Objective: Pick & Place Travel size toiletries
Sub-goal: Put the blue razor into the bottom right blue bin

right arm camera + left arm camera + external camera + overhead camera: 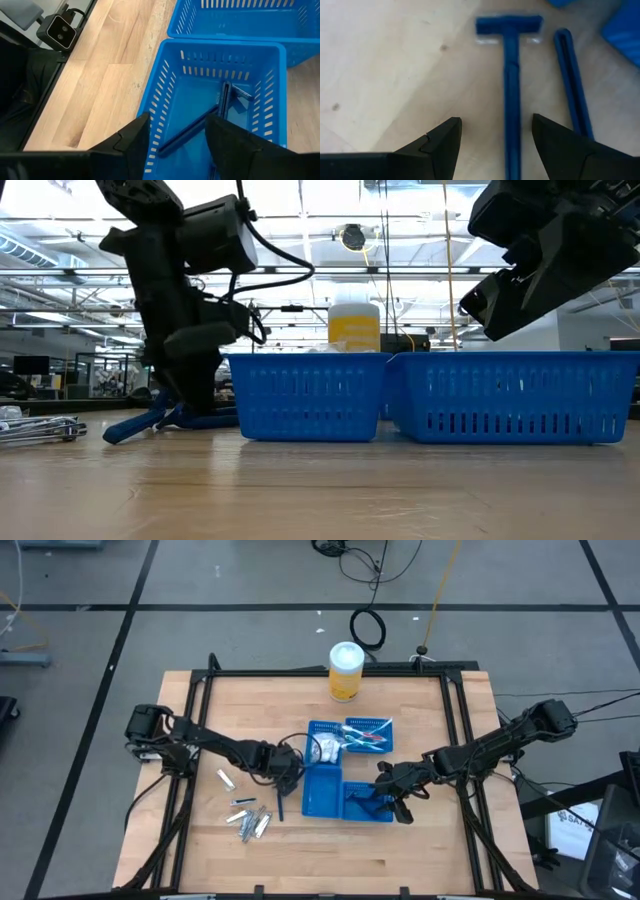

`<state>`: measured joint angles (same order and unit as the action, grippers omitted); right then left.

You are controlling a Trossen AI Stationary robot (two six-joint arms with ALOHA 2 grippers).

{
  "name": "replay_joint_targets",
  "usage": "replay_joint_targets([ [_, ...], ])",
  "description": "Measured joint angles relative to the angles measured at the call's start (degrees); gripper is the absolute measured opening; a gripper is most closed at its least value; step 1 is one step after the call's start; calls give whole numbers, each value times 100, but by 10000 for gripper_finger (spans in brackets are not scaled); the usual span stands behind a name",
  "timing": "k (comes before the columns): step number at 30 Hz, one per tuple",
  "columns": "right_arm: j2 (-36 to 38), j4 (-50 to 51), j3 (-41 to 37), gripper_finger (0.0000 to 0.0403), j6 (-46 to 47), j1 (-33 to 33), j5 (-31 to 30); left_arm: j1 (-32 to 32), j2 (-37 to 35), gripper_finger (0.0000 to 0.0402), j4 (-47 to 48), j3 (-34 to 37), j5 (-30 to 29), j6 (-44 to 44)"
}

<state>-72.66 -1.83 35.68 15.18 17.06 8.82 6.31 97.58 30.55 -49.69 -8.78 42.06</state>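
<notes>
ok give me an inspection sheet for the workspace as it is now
surface: wooden table, bare around the trays
job's things: blue razor and blue stick on the wood; silvery nail clippers and a white packet loose; dark blue sticks in the near tray; white items in a far tray
clutter: yellow canister, white lid
grippers: left gripper open over the razor; right gripper open above the near tray
cables: black coil on the floor behind the table
surroundings: a person's dark-clothed legs at the table's edge; open hall with ceiling lights
</notes>
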Motion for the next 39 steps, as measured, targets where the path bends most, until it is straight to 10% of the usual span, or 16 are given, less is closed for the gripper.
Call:
replay_joint_targets([
  [18,0,20,0,174,16,1,0,262,13,236,434,11,153,30],
  [32,0,18,0,169,63,0,0,266,-144,17,839,26,129,-781],
  [39,2,34,0,169,63,0,0,304,-918,14,2131,58,-683,-204],
])
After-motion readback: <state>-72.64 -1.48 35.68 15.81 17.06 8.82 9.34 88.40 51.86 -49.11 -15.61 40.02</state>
